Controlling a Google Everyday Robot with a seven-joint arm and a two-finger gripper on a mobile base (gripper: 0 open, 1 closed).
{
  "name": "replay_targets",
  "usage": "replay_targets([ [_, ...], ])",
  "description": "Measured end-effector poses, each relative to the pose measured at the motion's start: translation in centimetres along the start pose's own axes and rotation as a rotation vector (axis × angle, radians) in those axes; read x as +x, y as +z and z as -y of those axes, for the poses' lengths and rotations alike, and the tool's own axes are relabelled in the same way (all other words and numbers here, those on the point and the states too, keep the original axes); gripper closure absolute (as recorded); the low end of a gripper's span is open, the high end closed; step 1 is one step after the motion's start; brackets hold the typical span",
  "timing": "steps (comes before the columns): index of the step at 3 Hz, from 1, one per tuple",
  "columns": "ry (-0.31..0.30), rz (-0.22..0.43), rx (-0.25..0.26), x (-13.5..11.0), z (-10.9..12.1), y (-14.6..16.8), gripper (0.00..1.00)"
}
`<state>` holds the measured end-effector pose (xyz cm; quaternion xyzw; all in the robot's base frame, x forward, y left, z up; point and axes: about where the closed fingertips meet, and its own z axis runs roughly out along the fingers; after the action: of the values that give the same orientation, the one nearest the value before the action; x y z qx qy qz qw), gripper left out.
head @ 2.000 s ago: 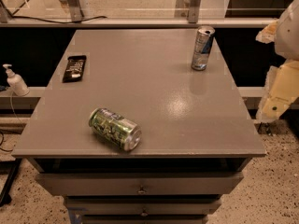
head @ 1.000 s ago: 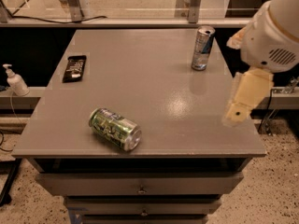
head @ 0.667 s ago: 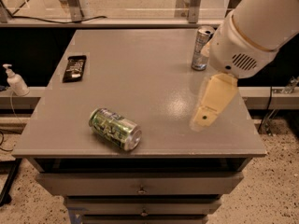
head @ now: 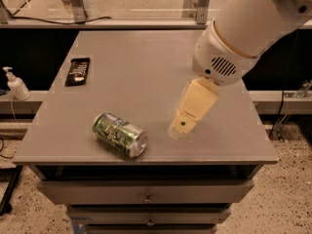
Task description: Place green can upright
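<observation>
Work on the task has not yet reached the can. My end effector (head: pixel 179 126) hangs low over the grey surface (head: pixel 131 57), tilted, its tip pointing down toward the front of the view, roughly midway across the front half of the top. From this angle it shows as one cream slab, and I cannot tell whether it is released or clenched. I see nothing carried in it, and it touches nothing I can make out. Behind it, my white wrist housing (head: pixel 229 57) fills the upper right of the view and hides that back corner of the surface.

To the left of the tip, near it but clearly apart, the green can (head: pixel 119 135) lies on its side close to the front edge. Its long axis runs diagonally, and one silver end faces the front right. It is not upright, so nothing of the task is done: approach, grasp, tipping it onto an end and letting go are all left.

I judge the step in hand to be the approach. The can's round wall faces me, so it could roll toward the front edge if I nudge it before I have a hold.

Farther out, a black snack bar lies flat near the left edge, well apart from the can. A white pump bottle (head: pixel 16 84) stands beyond that edge on a lower ledge. Drawers (head: pixel 146 198) sit below the top.
</observation>
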<state>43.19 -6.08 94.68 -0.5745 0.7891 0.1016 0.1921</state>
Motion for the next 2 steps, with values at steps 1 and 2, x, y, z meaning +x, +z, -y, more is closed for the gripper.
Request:
replay_targets([
  [1, 0.007, 0.038, 0.001, -1.0, -0.3, 0.4, 0.00],
  [2, 0.033, 0.084, -0.012, -3.8, -1.2, 2.9, 0.00],
])
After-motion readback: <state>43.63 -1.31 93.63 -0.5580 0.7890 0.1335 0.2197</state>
